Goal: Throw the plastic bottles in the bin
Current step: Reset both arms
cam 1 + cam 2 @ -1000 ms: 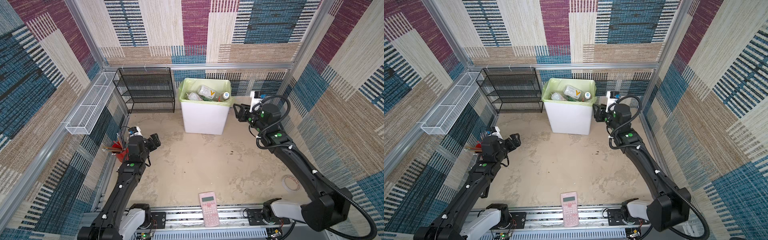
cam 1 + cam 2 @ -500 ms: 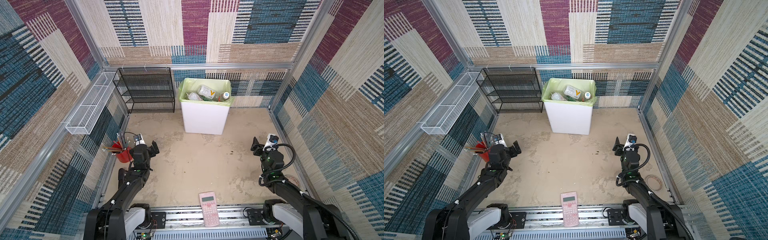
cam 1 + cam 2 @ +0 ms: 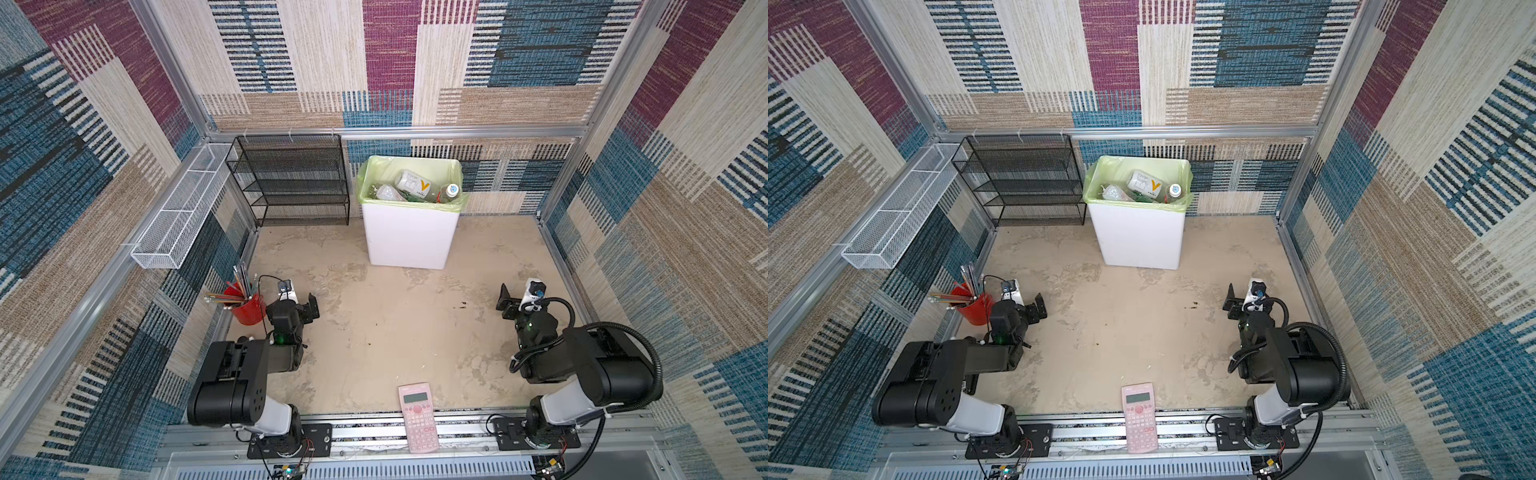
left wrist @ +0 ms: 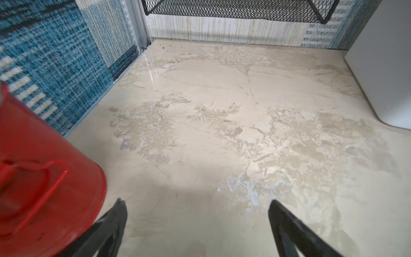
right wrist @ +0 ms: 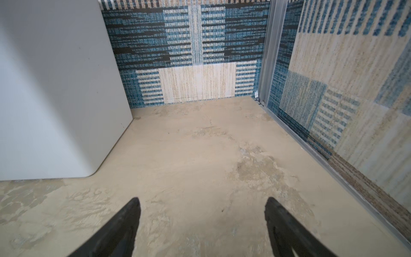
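Observation:
The bin (image 3: 409, 241) (image 3: 1138, 241), white with a light green liner, stands at the back middle of the floor. Several plastic bottles (image 3: 415, 185) (image 3: 1144, 183) lie inside it, reaching up to the rim. No bottle shows on the floor in any view. My left gripper (image 3: 309, 309) (image 4: 196, 201) is low at the near left, open and empty over bare floor. My right gripper (image 3: 507, 301) (image 5: 203, 200) is low at the near right, also open and empty. Both wrist views show part of the bin's white wall (image 4: 382, 66) (image 5: 55, 89) ahead.
A red pencil cup (image 3: 249, 307) (image 4: 44, 178) stands right beside my left gripper. A pink calculator (image 3: 417, 415) lies at the front edge. A black mesh rack (image 3: 291, 178) stands left of the bin, and a white wire basket (image 3: 183, 208) hangs on the left wall.
Both arms have drawn back from the bin and folded low at the near side. The right gripper, which was beside the bin's rim, has opened wider. The left gripper opened slightly more.

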Motion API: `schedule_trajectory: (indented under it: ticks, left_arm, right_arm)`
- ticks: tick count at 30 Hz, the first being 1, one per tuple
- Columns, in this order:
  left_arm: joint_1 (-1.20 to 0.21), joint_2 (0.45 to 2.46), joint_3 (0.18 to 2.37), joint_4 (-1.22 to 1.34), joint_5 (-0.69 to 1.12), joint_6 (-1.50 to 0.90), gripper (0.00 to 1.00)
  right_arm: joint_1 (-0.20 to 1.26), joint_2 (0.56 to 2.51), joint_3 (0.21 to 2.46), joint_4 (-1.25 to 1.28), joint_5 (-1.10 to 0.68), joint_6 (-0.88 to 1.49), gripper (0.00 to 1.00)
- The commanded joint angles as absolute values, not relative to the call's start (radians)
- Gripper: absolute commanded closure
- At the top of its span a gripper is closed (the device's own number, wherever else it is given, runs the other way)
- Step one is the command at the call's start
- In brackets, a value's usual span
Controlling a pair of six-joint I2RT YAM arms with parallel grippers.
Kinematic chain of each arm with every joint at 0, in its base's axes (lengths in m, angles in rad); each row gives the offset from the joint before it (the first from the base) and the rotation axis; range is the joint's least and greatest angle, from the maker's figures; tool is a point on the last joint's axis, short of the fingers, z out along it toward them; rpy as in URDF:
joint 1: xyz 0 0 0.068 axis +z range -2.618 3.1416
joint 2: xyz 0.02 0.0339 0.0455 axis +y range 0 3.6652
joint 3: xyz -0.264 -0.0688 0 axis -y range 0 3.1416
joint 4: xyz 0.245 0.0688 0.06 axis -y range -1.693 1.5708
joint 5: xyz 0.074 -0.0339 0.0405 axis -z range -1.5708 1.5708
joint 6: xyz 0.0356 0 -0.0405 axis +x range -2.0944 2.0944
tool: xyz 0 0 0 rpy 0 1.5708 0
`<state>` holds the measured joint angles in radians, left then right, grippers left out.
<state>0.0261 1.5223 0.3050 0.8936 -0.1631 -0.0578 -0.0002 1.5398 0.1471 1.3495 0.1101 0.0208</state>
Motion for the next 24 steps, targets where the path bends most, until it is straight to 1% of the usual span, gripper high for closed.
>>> schedule_trajectory:
  ticks: [1, 3, 5, 6, 7, 16, 19, 24]
  left_arm:
    - [0.037, 1.502, 0.378, 0.848, -0.032, -0.029, 0.00]
    - [0.038, 1.550, 0.384, 0.923, -0.010, -0.011, 0.00]
    - [0.041, 1.529, 0.418, 0.809, -0.011, -0.021, 0.00]
    - [0.041, 1.540, 0.438, 0.798, -0.014, -0.019, 0.00]
    - [0.041, 1.546, 0.429, 0.829, -0.014, -0.016, 0.00]
    - [0.041, 1.542, 0.425, 0.826, -0.015, -0.016, 0.00]
    - [0.041, 1.540, 0.425, 0.825, -0.015, -0.016, 0.00]
    - [0.040, 1.540, 0.426, 0.825, -0.015, -0.017, 0.00]
  right_arm:
    - [-0.002, 1.553, 0.199, 1.355, 0.045, -0.002, 0.05]
    - [-0.003, 1.554, 0.197, 1.355, 0.045, -0.003, 0.01]
    - [-0.004, 1.549, 0.194, 1.353, 0.047, -0.004, 0.02]
    - [-0.003, 1.549, 0.192, 1.363, 0.047, -0.006, 0.02]
    - [-0.004, 1.547, 0.189, 1.360, 0.047, -0.005, 0.02]
    - [-0.002, 1.549, 0.192, 1.361, 0.045, -0.008, 0.02]
    - [-0.003, 1.551, 0.203, 1.341, -0.003, -0.023, 0.02]
    - [-0.004, 1.556, 0.210, 1.331, -0.006, -0.021, 0.02]
